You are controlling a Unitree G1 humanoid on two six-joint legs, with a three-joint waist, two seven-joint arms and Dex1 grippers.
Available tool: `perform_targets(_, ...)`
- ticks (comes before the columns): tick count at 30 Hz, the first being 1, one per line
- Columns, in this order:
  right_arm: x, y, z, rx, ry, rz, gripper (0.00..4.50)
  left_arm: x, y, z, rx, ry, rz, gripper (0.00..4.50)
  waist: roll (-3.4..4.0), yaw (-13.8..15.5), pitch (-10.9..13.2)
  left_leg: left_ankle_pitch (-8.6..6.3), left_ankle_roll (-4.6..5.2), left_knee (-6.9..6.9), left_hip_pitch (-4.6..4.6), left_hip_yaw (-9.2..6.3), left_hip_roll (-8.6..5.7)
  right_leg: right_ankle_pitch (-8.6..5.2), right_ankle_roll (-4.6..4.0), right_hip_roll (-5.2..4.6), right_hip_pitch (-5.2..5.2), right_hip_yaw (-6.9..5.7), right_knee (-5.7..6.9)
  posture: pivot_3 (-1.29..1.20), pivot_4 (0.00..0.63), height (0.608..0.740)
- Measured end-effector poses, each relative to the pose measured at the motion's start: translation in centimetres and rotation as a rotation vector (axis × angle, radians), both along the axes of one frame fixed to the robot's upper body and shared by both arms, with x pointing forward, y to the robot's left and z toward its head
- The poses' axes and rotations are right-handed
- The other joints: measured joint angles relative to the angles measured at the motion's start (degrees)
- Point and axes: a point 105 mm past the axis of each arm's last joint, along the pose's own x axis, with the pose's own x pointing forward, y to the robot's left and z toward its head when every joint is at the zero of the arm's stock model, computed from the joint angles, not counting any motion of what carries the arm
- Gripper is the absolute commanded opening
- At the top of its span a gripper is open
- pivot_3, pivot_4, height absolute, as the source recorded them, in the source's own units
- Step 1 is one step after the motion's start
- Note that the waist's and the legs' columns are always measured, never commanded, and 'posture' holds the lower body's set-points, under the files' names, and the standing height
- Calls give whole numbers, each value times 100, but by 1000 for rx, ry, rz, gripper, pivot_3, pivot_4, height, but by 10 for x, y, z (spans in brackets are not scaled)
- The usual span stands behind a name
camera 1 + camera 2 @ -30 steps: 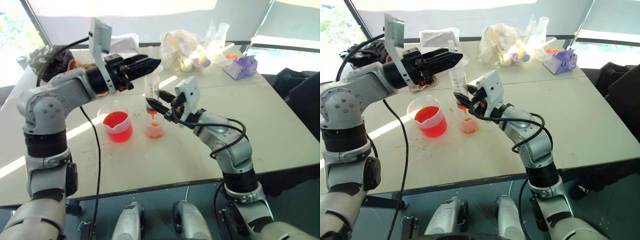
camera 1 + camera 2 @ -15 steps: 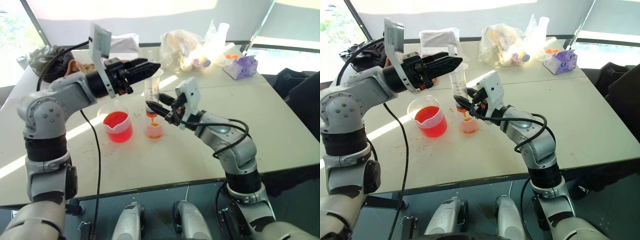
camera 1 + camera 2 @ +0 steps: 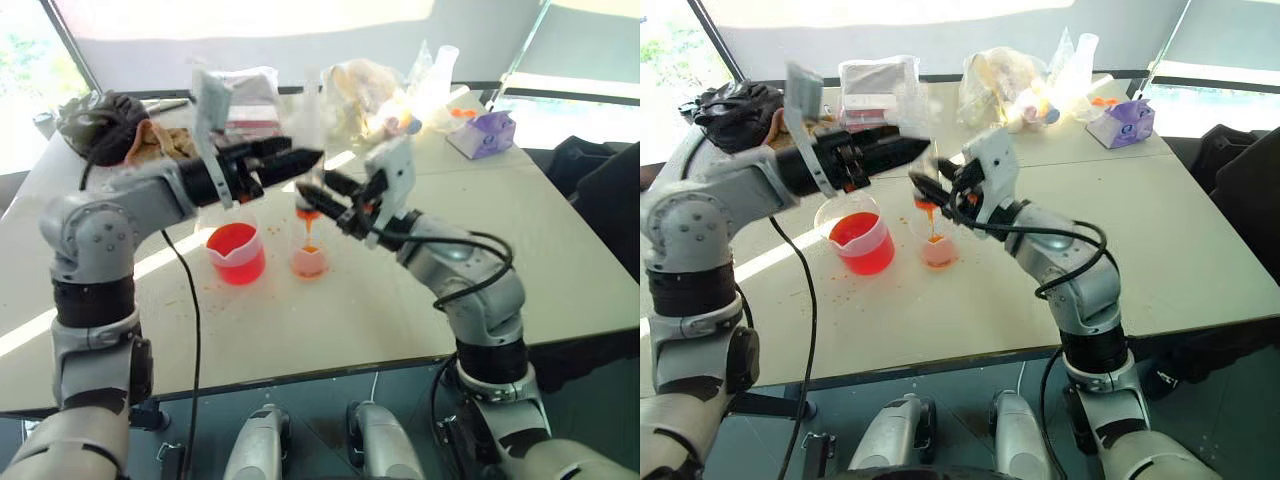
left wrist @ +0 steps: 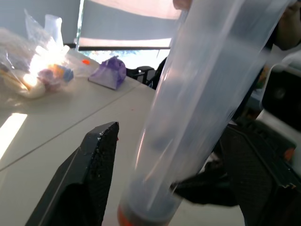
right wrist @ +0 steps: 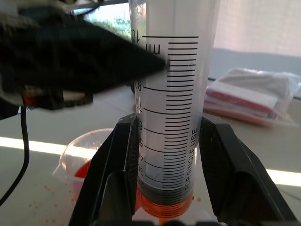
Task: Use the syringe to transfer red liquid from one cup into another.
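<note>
A large clear plastic syringe (image 5: 171,94) with black graduation marks and an orange tip stood upright directly above the small narrow clear plastic cup (image 3: 308,260), which sat on the pale tabletop (image 3: 560,270) and held a little pink-orange liquid. The right gripper (image 5: 164,165) had its two black fingers closed on the lower barrel of the syringe, one on each side, probably so the tip stayed aimed into the cup while liquid drained. The plunger appeared pressed nearly to the bottom of the barrel, so the discharge looked almost complete. The left gripper (image 4: 169,183) pointed level toward the syringe from the other side, its fingers spread wide with the barrel between them and no visible contact; it seemed placed to work the plunger end or steady the barrel. Just beside the small cup, on the robot's left, stood the wider clear plastic spouted beaker (image 3: 236,255) with bright red liquid (image 3: 235,243) in it. Small red splashes dotted the tabletop around both cups. Nearer the robot than the small cup, the tabletop lay bare to its front edge, leaving room to lower or withdraw. Beyond the small cup, well apart, lay a crumpled clear plastic bag (image 3: 365,95) and a purple box (image 3: 485,133).
</note>
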Motion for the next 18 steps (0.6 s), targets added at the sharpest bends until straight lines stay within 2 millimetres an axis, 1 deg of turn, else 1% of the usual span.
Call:
perform_targets(8, -1, 0, 0, 10, 9, 12, 1324, 0, 1, 2, 5, -9, 8, 4474, 1, 1, 0, 0, 0, 0, 1, 2, -1, -4, -7, 0, -1, 2, 1, 0, 150, 740)
perform_targets(13, -6, 2, 3, 42, 24, 33, 1324, -1, -1, 14, -13, -32, -7, 4474, 1, 1, 0, 0, 0, 1, 1, 1, 0, -2, -4, 0, 0, 1, 1, 0, 150, 740)
perform_targets(18, -8, 5, -2, 44, 77, 56, 1324, -2, 3, 30, -49, -55, -9, 4474, 1, -4, 0, 0, 0, 1, 1, 1, 0, -2, -4, 0, 0, 2, 1, 0, 150, 740)
